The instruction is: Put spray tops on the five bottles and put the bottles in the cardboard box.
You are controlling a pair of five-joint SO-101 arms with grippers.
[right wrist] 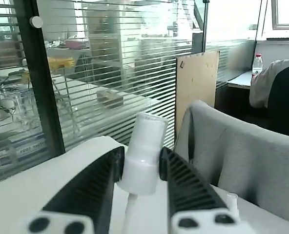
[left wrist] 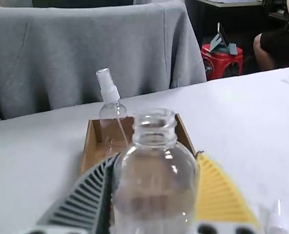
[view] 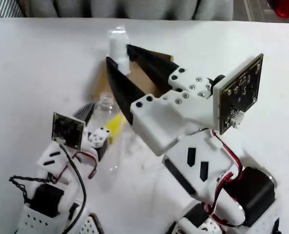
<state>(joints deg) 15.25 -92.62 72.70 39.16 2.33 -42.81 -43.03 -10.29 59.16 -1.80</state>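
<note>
One open-necked bottle (left wrist: pixel 154 185) stood upright in the clench of the left gripper (left wrist: pixel 156 161), its grey and yellow jaws pressed against the round body below the shoulder, so the threaded neck was free; it sat over the table (left wrist: pixel 261 112) just at the near end of the cardboard box (left wrist: pixel 90 141). A capped bottle (left wrist: pixel 111 109) stood inside that box at its far end; of the five, one other could be made out, on the table near the left gripper.

The right gripper (right wrist: pixel 140 153) was clamped on a spray top (right wrist: pixel 144 141), its black jaws pinching the white body just under the head; the thin dip tube (right wrist: pixel 130 214) hung down between them. In the high view this gripper was raised above the box, beyond the held bottle, so top and neck were well apart and not yet lined up.

The bottle looked like thin clear plastic, empty and light; its smooth wall would likely slip or dent under a hard squeeze, so a moderate hold low on the body seemed best. The spray top looked rigid and light; the tube seemed flexible and likely to catch on the rim, so it would need guiding into the neck first, with the grip kept on the collar for seating it.
</note>
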